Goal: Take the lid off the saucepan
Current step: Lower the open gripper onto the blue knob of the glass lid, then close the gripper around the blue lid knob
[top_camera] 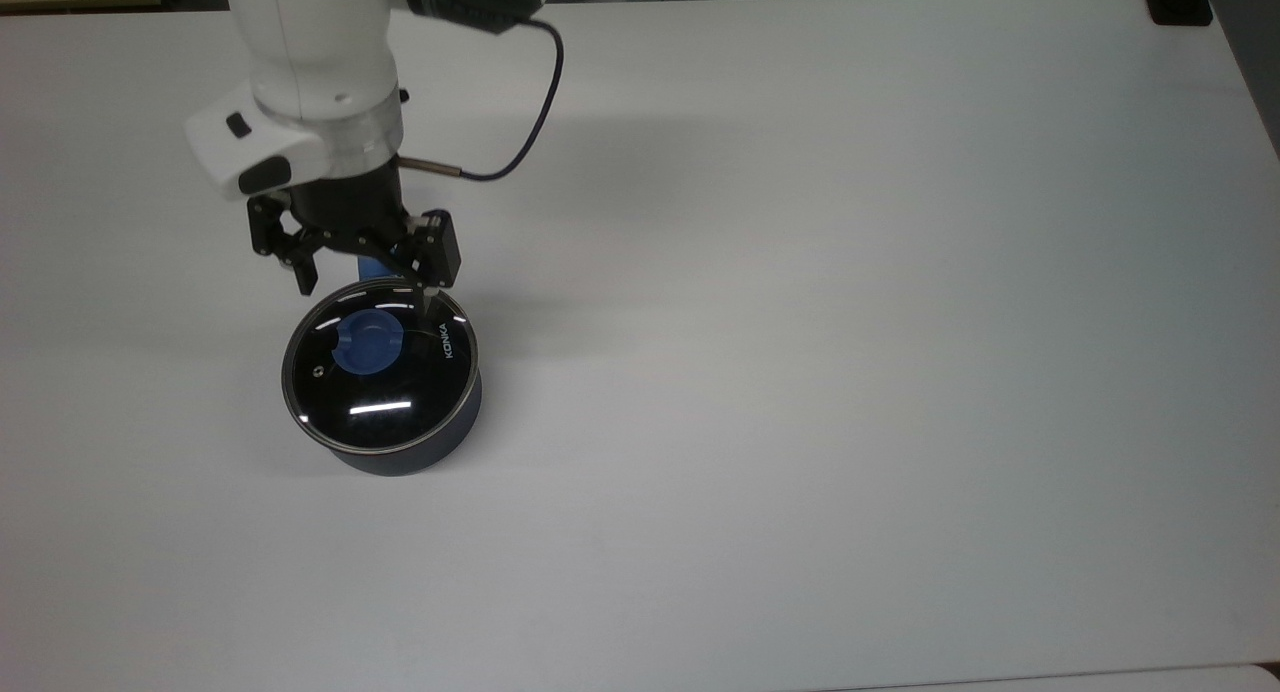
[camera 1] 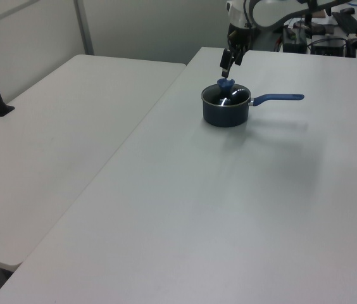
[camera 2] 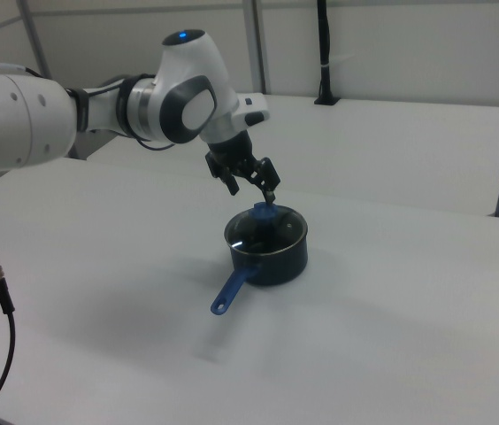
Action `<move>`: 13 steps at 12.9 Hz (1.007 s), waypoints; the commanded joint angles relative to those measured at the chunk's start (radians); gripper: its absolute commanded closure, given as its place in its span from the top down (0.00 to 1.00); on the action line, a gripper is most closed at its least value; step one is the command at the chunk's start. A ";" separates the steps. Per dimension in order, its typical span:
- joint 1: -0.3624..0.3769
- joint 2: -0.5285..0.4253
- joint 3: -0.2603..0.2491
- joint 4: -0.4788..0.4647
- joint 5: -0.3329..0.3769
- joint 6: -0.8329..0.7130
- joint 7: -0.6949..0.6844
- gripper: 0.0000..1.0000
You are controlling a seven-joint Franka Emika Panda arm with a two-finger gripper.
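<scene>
Hand (top_camera: 366, 292) on the top view's left, fingers apart and empty, hovers above the saucepan (top_camera: 400, 450) near its lid knob. Lid (top_camera: 380, 364) sits seated on the pan, knob ungrasped. Bench (top_camera: 850, 322) to the top view's right bare. Grasp and lift remain.

The arm (top_camera: 310, 92) hides most of the saucepan's handle (top_camera: 376, 268).
</scene>
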 commanded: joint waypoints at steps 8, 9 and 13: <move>-0.020 0.087 -0.009 0.017 0.005 0.094 -0.062 0.98; -0.020 0.088 -0.009 0.017 0.002 0.095 -0.065 0.95; -0.025 0.090 -0.009 0.015 0.002 0.095 -0.088 0.86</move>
